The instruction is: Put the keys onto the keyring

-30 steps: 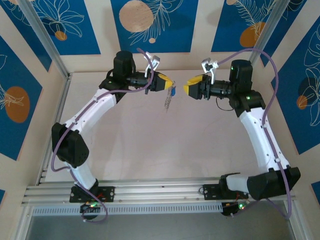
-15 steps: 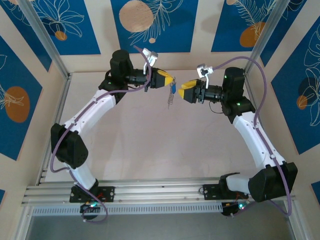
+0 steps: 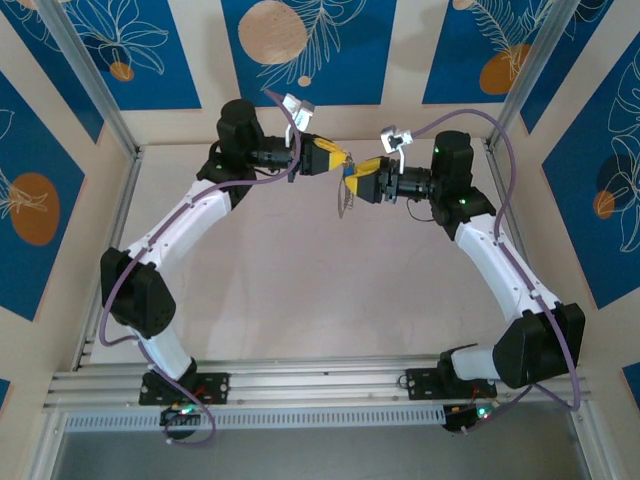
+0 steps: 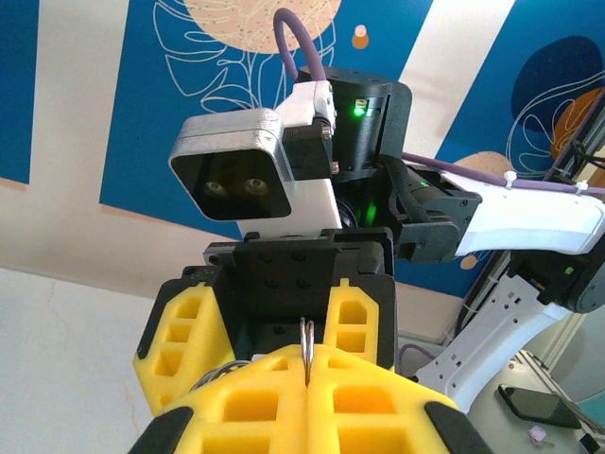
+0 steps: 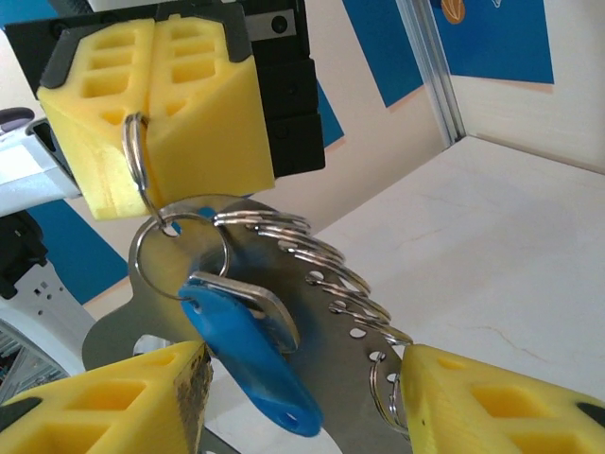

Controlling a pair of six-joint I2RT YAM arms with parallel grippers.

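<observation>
Pale tabletop (image 3: 300,290), blue-patterned walls (image 3: 360,50), left jaws pinching keyring (image 5: 321,307), right jaws apart.

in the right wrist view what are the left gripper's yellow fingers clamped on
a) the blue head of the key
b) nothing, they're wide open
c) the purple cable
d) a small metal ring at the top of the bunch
d: the left gripper is shut on a small metal ring, and the blue-headed key hangs free below it.
</observation>
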